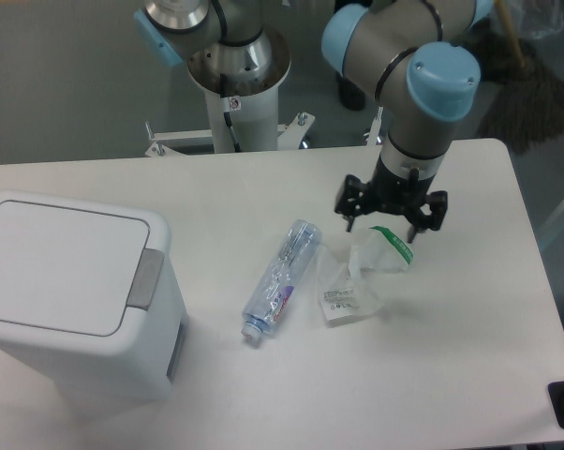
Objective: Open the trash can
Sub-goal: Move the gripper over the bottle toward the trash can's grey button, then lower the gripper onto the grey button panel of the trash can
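trash can: smooth white plastic, grey button
bottle: clear glossy plastic
wrapper: crinkled clear film
surface: matt white

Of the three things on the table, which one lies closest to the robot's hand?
The clear plastic bag with the green strip: it lies just below the hand. The bottle lies farther left, and the trash can stands at the far left edge.

My table is white with rounded corners. At nine o'clock the trash can stands on it, lid flat and shut, grey push-button on the side facing the table's middle. Near centre a clear plastic bottle lies on its side, cap toward six o'clock. Just beside it, at three o'clock, lies a crumpled clear bag with a green strip.
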### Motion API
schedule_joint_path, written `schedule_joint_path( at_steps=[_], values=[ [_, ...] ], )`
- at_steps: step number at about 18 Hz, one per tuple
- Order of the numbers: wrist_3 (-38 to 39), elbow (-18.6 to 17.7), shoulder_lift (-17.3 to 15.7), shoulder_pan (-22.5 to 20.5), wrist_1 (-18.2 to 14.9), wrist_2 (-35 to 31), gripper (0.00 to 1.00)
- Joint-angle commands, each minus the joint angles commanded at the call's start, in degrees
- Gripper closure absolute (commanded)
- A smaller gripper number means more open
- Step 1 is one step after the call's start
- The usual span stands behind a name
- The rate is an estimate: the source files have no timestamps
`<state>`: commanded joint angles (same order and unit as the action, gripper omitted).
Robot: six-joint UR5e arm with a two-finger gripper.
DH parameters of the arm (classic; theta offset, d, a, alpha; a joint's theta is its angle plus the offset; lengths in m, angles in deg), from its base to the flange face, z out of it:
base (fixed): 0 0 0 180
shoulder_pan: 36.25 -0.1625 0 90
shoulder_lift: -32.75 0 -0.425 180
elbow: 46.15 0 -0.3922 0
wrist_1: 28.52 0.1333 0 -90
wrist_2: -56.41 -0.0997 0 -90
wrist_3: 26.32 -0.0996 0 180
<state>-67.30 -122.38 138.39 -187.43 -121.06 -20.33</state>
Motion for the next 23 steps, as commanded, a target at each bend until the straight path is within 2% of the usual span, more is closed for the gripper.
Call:
schedule_joint_path(
  at_steps=[10, 13, 17, 23],
  values=[
    [18.82, 12.58, 5.72, 8.52, 0.16, 9.32, 0.00],
    [21.37, 14.61, 6.60, 10.10, 1.83, 10.73, 0.00],
    [23.57, 14.88, 6.86, 11.86, 3.59, 11.26, 0.00],
    [23.58, 13.03, 6.95, 15.29, 3.59, 11.08, 0.00]
  ],
)
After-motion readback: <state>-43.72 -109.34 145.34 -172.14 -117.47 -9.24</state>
